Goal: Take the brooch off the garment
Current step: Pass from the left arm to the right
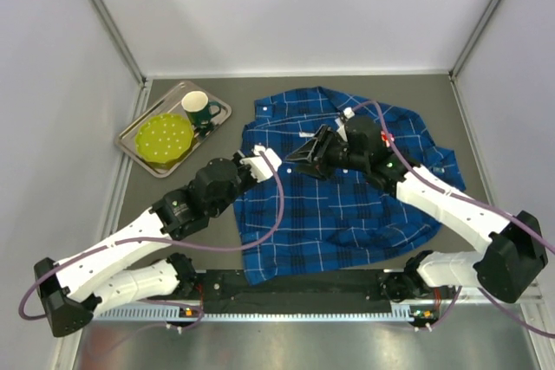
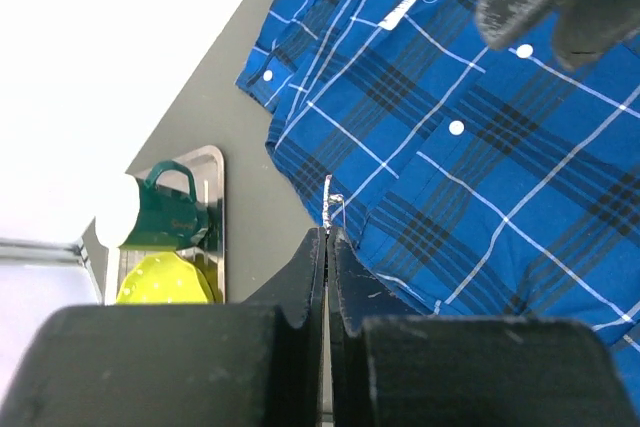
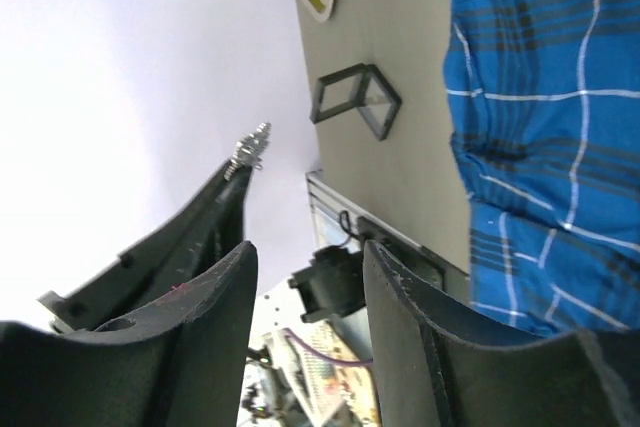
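The garment (image 1: 347, 188), a blue and navy plaid shirt with white buttons, lies spread on the grey table; it also fills the right of the left wrist view (image 2: 480, 147). My left gripper (image 2: 327, 237) is shut on the brooch (image 2: 328, 202), a thin sparkling silver piece sticking out past its tips. It hovers at the shirt's left edge (image 1: 258, 155). The right wrist view shows the brooch (image 3: 251, 150) against the pale wall with no cloth hanging from it. My right gripper (image 3: 308, 252) stands open and empty just right of the left one, over the shirt's chest (image 1: 299, 155).
A metal tray (image 1: 137, 146) at the back left holds a yellow plate (image 1: 165, 139) and a green mug (image 1: 199, 110). A small black frame (image 3: 355, 99) stands on the table left of the shirt. Walls close in the table on three sides.
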Tool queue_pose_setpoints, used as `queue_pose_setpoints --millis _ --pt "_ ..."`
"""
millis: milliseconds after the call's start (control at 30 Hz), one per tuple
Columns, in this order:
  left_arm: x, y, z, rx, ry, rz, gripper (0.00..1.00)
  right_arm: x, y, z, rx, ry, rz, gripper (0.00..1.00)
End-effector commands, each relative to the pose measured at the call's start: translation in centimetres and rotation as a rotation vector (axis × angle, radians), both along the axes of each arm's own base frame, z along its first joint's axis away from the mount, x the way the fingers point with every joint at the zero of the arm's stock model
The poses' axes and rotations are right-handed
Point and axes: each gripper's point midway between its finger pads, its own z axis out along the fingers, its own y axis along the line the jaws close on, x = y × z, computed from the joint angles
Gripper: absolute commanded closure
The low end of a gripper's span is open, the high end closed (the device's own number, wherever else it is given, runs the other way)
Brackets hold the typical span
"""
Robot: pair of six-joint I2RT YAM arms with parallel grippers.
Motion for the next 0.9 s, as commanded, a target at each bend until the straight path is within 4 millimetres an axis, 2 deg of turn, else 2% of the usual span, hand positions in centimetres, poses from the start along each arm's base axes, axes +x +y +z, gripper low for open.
queue_pose_setpoints --millis 0,67,100,233,400,467,733,867 --pt "-0.7 -1.8 2.3 -0.031 -0.114 -0.153 1.0 1.2 1.8 3.9 0.141 0.047 -0.099 0.54" --pt "-1.2 -2.1 1.9 -0.044 -0.112 -0.185 1.0 1.2 2.8 3.6 0.146 0.091 -0.1 0.55" --pt "-1.3 -2.2 1.8 -0.05 -0.109 -0.193 1.0 1.3 3.3 4.3 0.155 0.086 -0.097 0.55" --pt "-1.8 -2.8 1.3 -0.052 -0.08 -0.233 1.0 1.2 5.0 4.5 0.157 0.098 -0.089 0.57" --pt "-2.2 -3.4 1.5 -0.068 -0.07 -0.268 1.0 1.4 5.6 4.1 0.155 0.124 -0.103 0.61" --pt "-2.2 -3.4 1.5 -0.066 -0.068 -0.266 1.0 1.3 5.8 4.1 0.157 0.126 -0.099 0.67" --pt "-2.1 -3.5 1.7 -0.077 -0.069 -0.261 1.0 0.6 6.5 2.5 0.135 0.149 -0.075 0.67" --pt "-2.2 -3.5 1.9 -0.083 -0.072 -0.263 1.0 0.1 6.9 2.6 0.138 0.144 -0.06 0.69"
